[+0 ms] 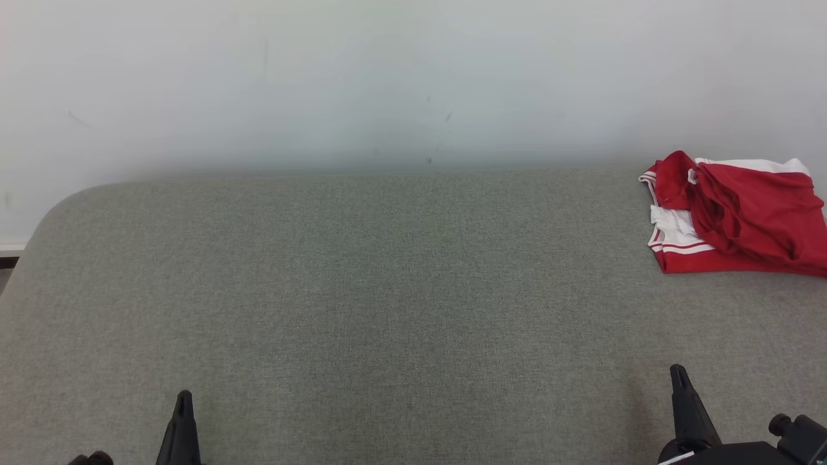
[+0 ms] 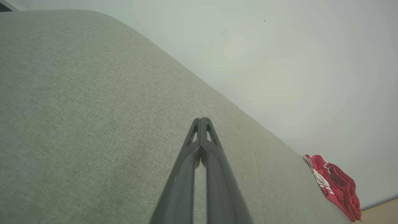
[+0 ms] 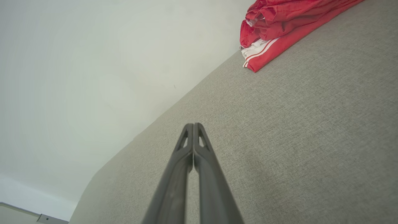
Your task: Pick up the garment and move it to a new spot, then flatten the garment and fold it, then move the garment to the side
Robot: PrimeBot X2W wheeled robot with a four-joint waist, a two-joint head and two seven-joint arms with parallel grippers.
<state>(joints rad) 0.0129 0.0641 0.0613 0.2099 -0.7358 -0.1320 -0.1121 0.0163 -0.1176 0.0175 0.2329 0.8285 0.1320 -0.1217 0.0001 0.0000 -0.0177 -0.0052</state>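
So here's where we're at: the garment (image 1: 736, 216) is sitting way over at the far right of the grey cushion (image 1: 387, 290), up against the pale wall (image 1: 387, 77), with its right end cut off by the edge of the head view. From our right gripper (image 1: 676, 371) it lies ahead and a bit to the right, well apart. From our left gripper (image 1: 183, 397) it's clear across the whole cushion, so the right arm is plainly the nearer one and we'd reckon any reach starts there. Its long side runs left to right along the back edge, so we'd come at it broadside, striped near hem facing us. Both pairs of jaws are pressed fully together, tips touching, nothing in either, and both hang over bare cushion by the near edge. Material-wise it's thin, slinky red fabric, looks like sportswear, with white panels and narrow stripes at the left end. The bottom layer lies fairly flat and squared off, while a looser red layer on top is bunched into soft ridges. The cushion is a coarse grey weave with a rounded far-left corner, so we'd guess the cloth drags a little rather than slides.
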